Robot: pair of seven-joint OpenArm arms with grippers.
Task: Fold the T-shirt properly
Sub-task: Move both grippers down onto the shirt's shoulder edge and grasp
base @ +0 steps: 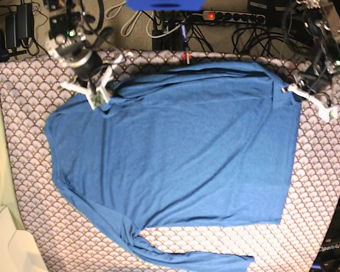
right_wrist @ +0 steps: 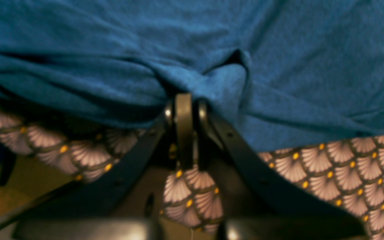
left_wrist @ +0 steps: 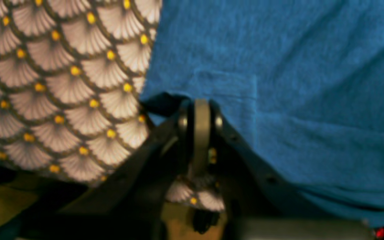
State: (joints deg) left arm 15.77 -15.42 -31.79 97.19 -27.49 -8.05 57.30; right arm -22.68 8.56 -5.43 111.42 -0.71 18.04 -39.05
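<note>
Across the scallop-patterned cloth on the worktop, the T-shirt lies spread mostly flat, a sleeve trailing along its near edge. The left gripper and right gripper each pinch a far corner of it, so folding seems barely begun.

Both wrist views are soft and blurred, dim along their lower edges with dark shadow under the plain blue knit T-shirt, while the overhead base view is evenly lit, sharper, without glare on the scallop-patterned grey-white cloth.
</note>
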